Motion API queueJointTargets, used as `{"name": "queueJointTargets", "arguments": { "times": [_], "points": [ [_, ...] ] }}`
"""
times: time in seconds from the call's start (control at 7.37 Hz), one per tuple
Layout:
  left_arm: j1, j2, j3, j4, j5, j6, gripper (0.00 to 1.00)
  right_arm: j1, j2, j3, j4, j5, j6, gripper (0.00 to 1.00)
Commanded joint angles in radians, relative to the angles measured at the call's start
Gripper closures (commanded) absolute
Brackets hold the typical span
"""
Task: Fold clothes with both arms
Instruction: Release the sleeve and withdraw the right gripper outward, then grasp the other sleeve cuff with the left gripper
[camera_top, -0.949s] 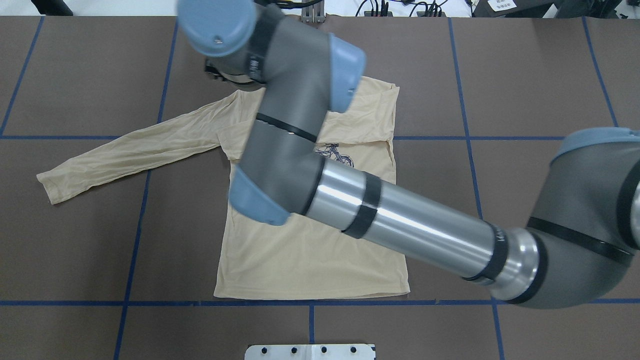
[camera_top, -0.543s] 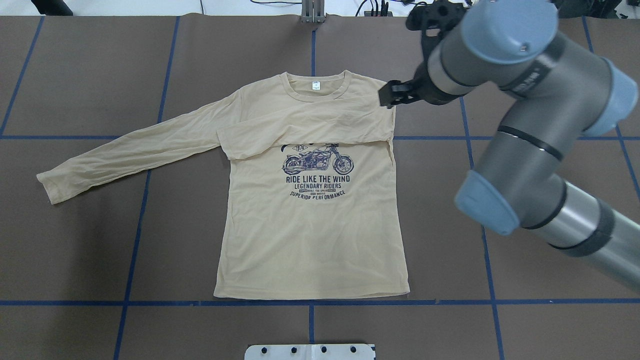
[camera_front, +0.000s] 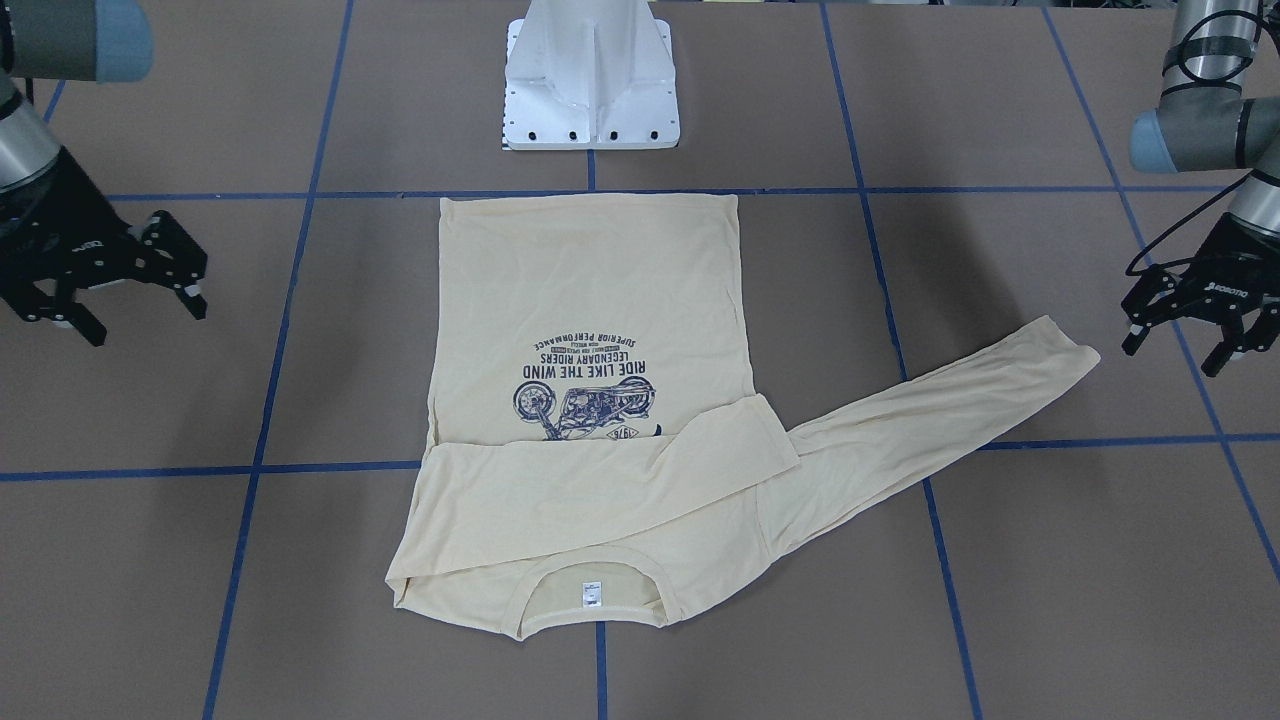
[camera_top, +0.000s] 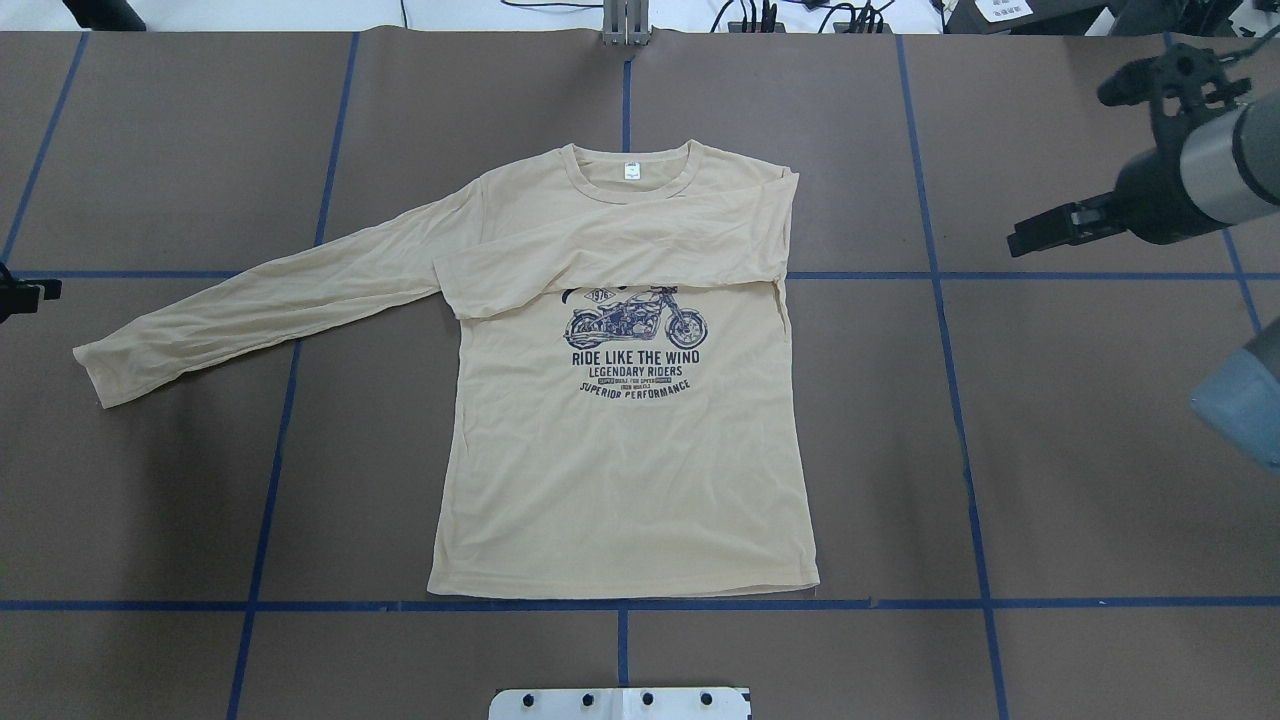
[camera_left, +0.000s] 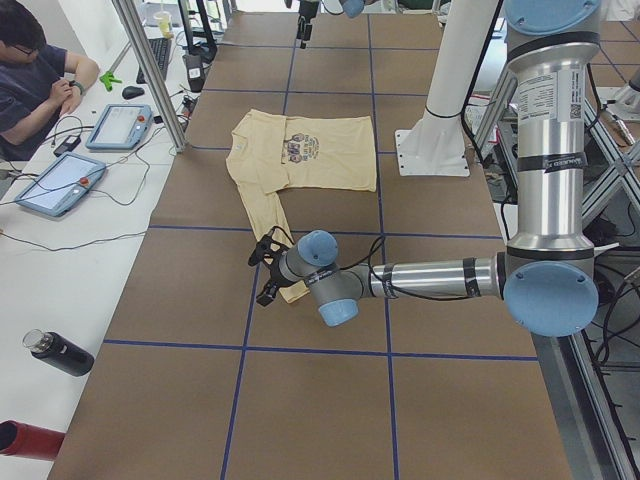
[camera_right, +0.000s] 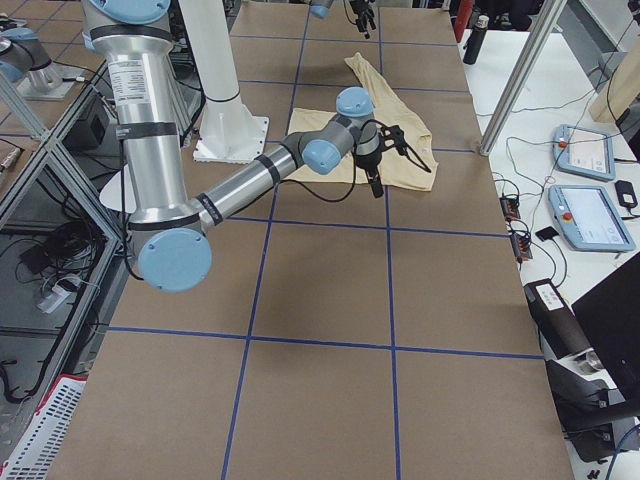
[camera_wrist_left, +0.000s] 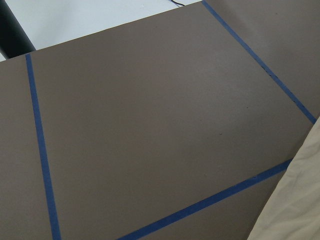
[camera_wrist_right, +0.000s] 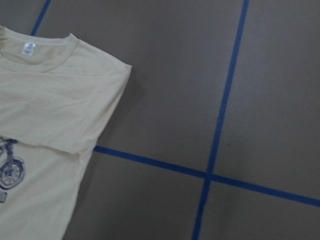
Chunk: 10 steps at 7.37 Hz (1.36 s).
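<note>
The cream-yellow shirt (camera_top: 620, 480) lies flat and print-up in the middle of the table. One sleeve (camera_top: 600, 262) is folded across the chest just above the motorcycle print. The other sleeve (camera_top: 250, 310) stretches out toward the left side. My left gripper (camera_front: 1170, 358) hangs open and empty just beyond that sleeve's cuff (camera_front: 1065, 355). In the overhead view only its tip (camera_top: 30, 292) shows at the left edge. My right gripper (camera_front: 148, 325) is open and empty, well off the shirt's folded side. It also shows in the overhead view (camera_top: 1020, 243). The right wrist view shows the shirt's shoulder (camera_wrist_right: 55, 100).
The white pedestal base (camera_front: 592, 75) stands at the robot's side of the table, close to the shirt's hem. Blue tape lines (camera_top: 940, 276) grid the brown table. A person sits at the far bench with tablets (camera_left: 60, 185), and bottles (camera_left: 55, 352) lie on it.
My right arm has swung from over the shirt's neckline, past its right shoulder, out to the table's right side. Nearly the whole print now shows. The shirt has not moved.
</note>
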Motion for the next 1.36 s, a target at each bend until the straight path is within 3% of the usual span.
{"name": "queueJointTargets", "arguments": {
  "times": [0.0, 0.27, 0.54, 1.22],
  "points": [
    [0.089, 0.004, 0.016, -0.006, 0.075, -0.07, 0.03, 0.046, -0.115, 0.003, 0.041, 0.006, -0.045, 0.0],
    [0.109, 0.004, 0.119, -0.125, 0.08, -0.104, 0.21, 0.045, -0.116, 0.003, 0.041, 0.001, -0.045, 0.0],
    [0.141, 0.004, 0.145, -0.188, 0.08, -0.171, 0.32, 0.045, -0.116, 0.004, 0.043, 0.0, -0.044, 0.0],
    [0.17, 0.004, 0.145, -0.19, 0.078, -0.175, 0.41, 0.045, -0.112, 0.003, 0.043, -0.002, -0.042, 0.0]
  ]
}}
